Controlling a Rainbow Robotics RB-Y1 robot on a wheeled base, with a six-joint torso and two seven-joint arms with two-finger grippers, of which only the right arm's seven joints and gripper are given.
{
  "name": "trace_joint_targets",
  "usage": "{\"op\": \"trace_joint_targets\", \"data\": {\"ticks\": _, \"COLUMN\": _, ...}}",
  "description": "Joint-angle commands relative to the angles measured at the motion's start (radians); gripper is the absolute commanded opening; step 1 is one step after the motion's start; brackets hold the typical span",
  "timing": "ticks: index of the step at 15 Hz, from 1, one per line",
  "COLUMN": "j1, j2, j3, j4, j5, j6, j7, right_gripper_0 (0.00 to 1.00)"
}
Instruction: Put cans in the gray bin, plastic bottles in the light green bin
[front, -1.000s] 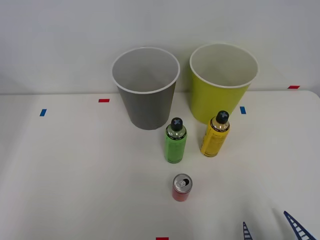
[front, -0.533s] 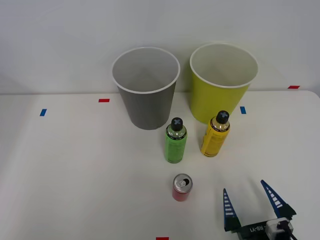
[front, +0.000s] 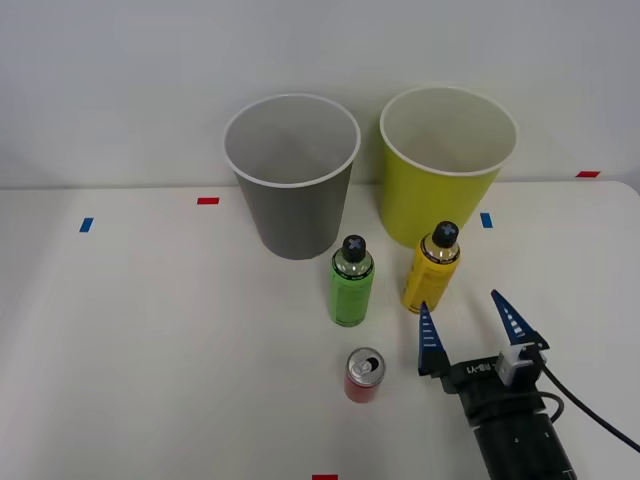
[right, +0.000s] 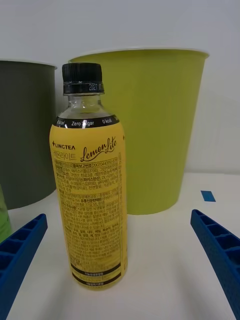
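On the white table (front: 150, 350) in the front view, you've got the gray bin (front: 292, 190) and the light green bin (front: 444, 175) upright side by side at the back, close but w/ a gap between them, gray one on your left. Just in front of them stand both plastic bottles: the green-labelled bottle (front: 351, 283) near the gray bin's base, the yellow-labelled bottle (front: 431, 270) just before the light green bin, both upright w/ black caps on. Nearer to you, the red can (front: 363, 375) stands upright, silver top and pull-tab showing, a bit in front of the green-labelled bottle. Your right gripper (front: 470, 322) comes in from the lower right, fingers spread wide, nothing between them; its left fingertip sits just beside the yellow-labelled bottle's base, its body next to the can but apart from it. Small red and blue tape marks dot the table. At the right wrist view, the yellow-labelled bottle (right: 90, 180) stands upright straight ahead, closer to one blue finger (right: 20, 255) than the other, touching neither, so the grip is wide open and empty. Behind it you see the light green bin (right: 150, 130), w/ the gray bin (right: 25, 135) beside that, and a sliver of the green-labelled bottle (right: 3, 220) at the edge.
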Motion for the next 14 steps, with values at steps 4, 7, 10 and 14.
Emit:
{"op": "trace_joint_targets", "data": {"ticks": 4, "j1": -0.096, "j2": 0.027, "j3": 0.016, "j4": 0.0, "j5": -0.019, "j6": 0.164, "j7": -0.002, "right_gripper_0": 1.0}}
{"op": "trace_joint_targets", "data": {"ticks": 7, "j1": -0.152, "j2": 0.046, "j3": 0.014, "j4": 0.0, "j5": -0.032, "j6": 0.21, "j7": -0.01, "right_gripper_0": 1.0}}
{"op": "trace_joint_targets", "data": {"ticks": 10, "j1": -0.195, "j2": 0.049, "j3": 0.008, "j4": 0.0, "j5": -0.045, "j6": 0.237, "j7": -0.022, "right_gripper_0": 1.0}}
{"op": "trace_joint_targets", "data": {"ticks": 14, "j1": -0.205, "j2": 0.04, "j3": 0.014, "j4": 0.0, "j5": -0.058, "j6": 0.244, "j7": -0.028, "right_gripper_0": 1.0}}
